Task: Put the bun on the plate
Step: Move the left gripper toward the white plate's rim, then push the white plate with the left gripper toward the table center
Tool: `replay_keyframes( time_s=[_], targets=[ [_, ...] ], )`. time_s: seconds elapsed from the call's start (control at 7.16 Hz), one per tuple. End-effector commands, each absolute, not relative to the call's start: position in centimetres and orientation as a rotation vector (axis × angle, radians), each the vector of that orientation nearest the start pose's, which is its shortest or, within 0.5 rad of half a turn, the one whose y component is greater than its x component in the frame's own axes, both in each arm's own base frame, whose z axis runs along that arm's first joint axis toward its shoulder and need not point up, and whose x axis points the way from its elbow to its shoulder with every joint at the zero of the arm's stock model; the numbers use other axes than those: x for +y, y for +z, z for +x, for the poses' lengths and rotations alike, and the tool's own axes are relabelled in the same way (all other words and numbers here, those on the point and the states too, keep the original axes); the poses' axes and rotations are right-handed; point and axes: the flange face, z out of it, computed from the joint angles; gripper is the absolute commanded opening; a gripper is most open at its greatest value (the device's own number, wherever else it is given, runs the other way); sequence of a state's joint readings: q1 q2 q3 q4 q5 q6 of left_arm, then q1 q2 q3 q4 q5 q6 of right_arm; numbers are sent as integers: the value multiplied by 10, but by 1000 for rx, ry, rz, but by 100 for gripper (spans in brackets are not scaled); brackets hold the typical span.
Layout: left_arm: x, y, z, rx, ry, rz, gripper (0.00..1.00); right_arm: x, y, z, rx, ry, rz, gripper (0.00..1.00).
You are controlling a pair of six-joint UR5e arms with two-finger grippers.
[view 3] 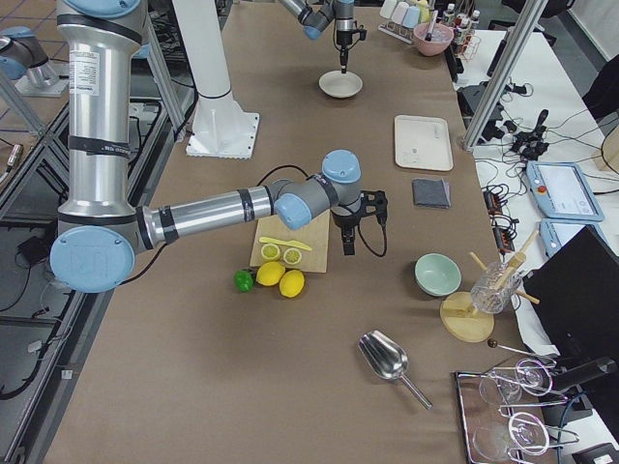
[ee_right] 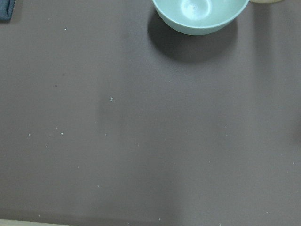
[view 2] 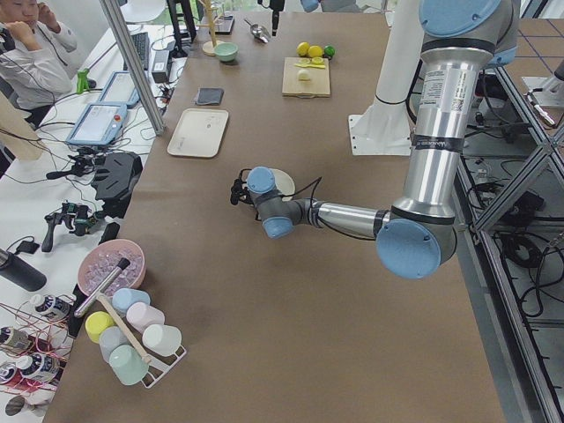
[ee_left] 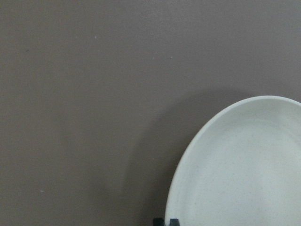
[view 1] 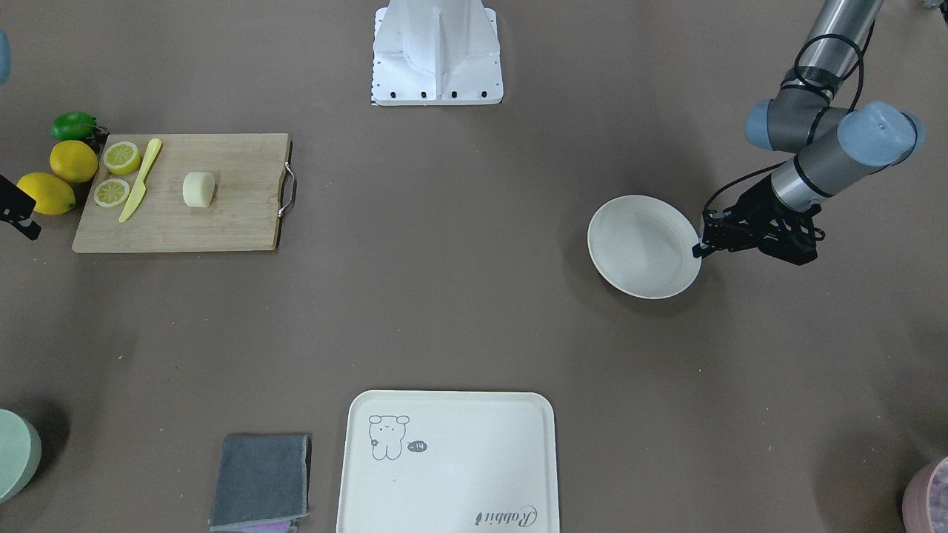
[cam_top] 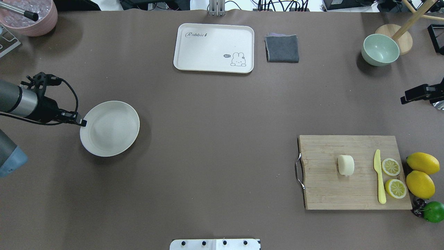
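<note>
The bun [cam_top: 346, 164] is a pale cream lump lying on a wooden cutting board [cam_top: 326, 187] on my right side, also seen as the bun [view 1: 198, 189] from the front. Far across the table on my left sits the plate [cam_top: 109, 128], round, off-white and bare. My left gripper [cam_top: 82, 122] is at the plate's outer rim, fingers shut on that rim; the left wrist view shows the plate [ee_left: 244, 174] with two dark fingertips [ee_left: 160, 221] astride its edge. My right gripper [cam_top: 403, 100] hovers beyond the board, away from the bun; it is open.
On the board lie a yellow knife [cam_top: 380, 177] and two lemon halves [cam_top: 391, 166]; two whole lemons [cam_top: 422, 163] and a lime [cam_top: 434, 211] sit beside it. A cream tray [cam_top: 214, 48], grey cloth [cam_top: 282, 48], green bowl [cam_top: 380, 49] and pink bowl [cam_top: 33, 19] line the far edge.
</note>
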State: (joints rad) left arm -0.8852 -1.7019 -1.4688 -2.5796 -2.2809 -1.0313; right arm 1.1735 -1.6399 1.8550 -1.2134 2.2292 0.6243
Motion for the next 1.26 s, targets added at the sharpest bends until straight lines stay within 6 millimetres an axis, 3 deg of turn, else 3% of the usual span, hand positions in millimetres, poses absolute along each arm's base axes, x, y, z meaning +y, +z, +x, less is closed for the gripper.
replay_keyframes(
  time_s=[0.0,0.42,0.7,0.84,0.98,1.12],
  targets=[
    [-487,476,319,1238,-12,135,0,-470,513,-119,-829,25,169,100],
    [-483,365,401,1309,-74,39,0,-470,511,-120,-832,35,167,100],
    [-439,297,468,1196,-92,43,0,-469,508,-120,-837,45,164,100],
    [-412,287,509,1161,-82,76,0,-469,509,-120,-837,46,163,100],
    [-391,289,530,1148,-69,92,0,-469,508,-120,-839,45,163,100],
    [-388,292,534,1141,-68,94,0,-469,508,-121,-840,43,162,100]
  ],
)
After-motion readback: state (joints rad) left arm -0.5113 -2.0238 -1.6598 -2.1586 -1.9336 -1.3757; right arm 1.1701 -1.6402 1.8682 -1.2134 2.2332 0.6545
